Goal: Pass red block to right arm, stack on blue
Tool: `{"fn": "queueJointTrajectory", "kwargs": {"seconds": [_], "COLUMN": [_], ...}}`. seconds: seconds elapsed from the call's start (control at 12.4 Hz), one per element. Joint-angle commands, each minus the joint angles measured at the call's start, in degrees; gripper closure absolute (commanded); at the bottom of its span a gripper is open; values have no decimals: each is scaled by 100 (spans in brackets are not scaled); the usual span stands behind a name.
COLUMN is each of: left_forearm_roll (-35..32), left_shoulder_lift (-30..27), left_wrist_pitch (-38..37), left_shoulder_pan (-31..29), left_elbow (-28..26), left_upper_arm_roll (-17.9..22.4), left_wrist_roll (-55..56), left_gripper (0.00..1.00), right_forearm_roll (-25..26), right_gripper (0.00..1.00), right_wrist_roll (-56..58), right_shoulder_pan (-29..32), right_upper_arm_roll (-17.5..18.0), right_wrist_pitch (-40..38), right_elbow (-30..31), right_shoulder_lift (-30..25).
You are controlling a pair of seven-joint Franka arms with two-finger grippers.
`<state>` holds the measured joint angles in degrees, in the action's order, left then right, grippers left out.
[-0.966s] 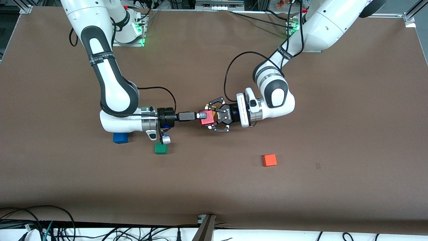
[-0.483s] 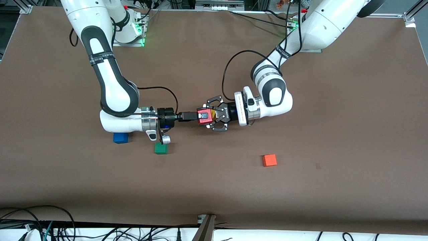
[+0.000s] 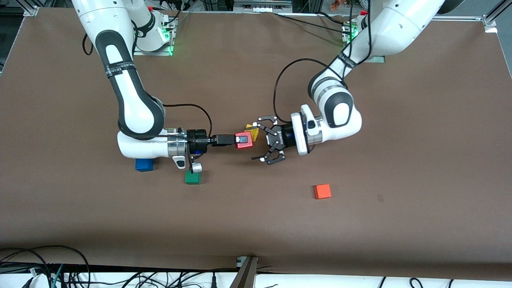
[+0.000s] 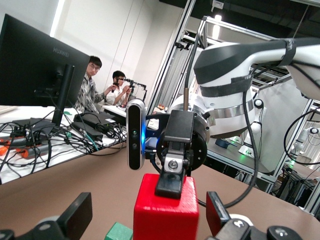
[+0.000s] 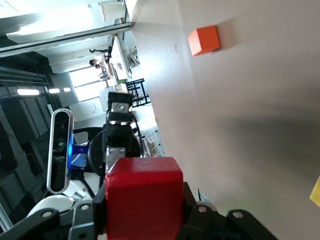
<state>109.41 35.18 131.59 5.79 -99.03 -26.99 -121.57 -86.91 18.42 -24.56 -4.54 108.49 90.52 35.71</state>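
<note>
The red block hangs above the table's middle, held in my right gripper, which is shut on it. In the right wrist view the block sits between the black fingers. My left gripper is open, a little apart from the block on the left arm's side, and no longer touches it. In the left wrist view the block stands between my spread left fingers, with a right finger clamped on it. The blue cube lies on the table, partly under the right arm's wrist.
A green cube lies beside the blue one, nearer the front camera. A yellow cube lies under the two grippers. An orange-red cube lies nearer the front camera toward the left arm's end and also shows in the right wrist view.
My left gripper has opened, let go of the red block and drawn back toward the left arm's end. The red block stays in my right gripper, which has barely moved.
</note>
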Motion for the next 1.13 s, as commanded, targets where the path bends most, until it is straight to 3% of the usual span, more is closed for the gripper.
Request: {"fn": "queueJointTrajectory", "kwargs": {"seconds": [0.0,0.24,0.4,0.72,0.97,1.05], "left_forearm_roll": [-891,-2901,-4299,-7032,-9081,-9505], "left_shoulder_lift": [-563,-766,-854,-1082,-1739,-2108], "left_wrist_pitch": [-202,-607,-835,-2213,-3056,-3182], "left_shoulder_pan": [-384,-929,-1228,-1651,-1696,-1469], "left_elbow": [-424,-389,-275,339,691,640], "left_upper_arm_roll": [1,27,36,80,158,376], "left_wrist_roll": [1139,3071,4214,6456,8318,8751], "left_gripper": [0,0,0,0,0,0], "right_forearm_roll": [436,1471,2717,5353,7104,7570], "right_gripper": [100,100,100,100,100,100], "right_wrist_roll": [13,-5,-14,-14,-564,-785], "right_shoulder_pan": [48,57,39,13,-22,-22], "right_upper_arm_roll": [-152,-538,-819,-1251,-1374,-1374], "right_wrist_pitch": [23,32,32,338,480,506], "right_elbow": [-130,-333,-403,-483,-404,-343], "right_shoulder_lift": [-152,-152,-196,-196,-196,-196]}}
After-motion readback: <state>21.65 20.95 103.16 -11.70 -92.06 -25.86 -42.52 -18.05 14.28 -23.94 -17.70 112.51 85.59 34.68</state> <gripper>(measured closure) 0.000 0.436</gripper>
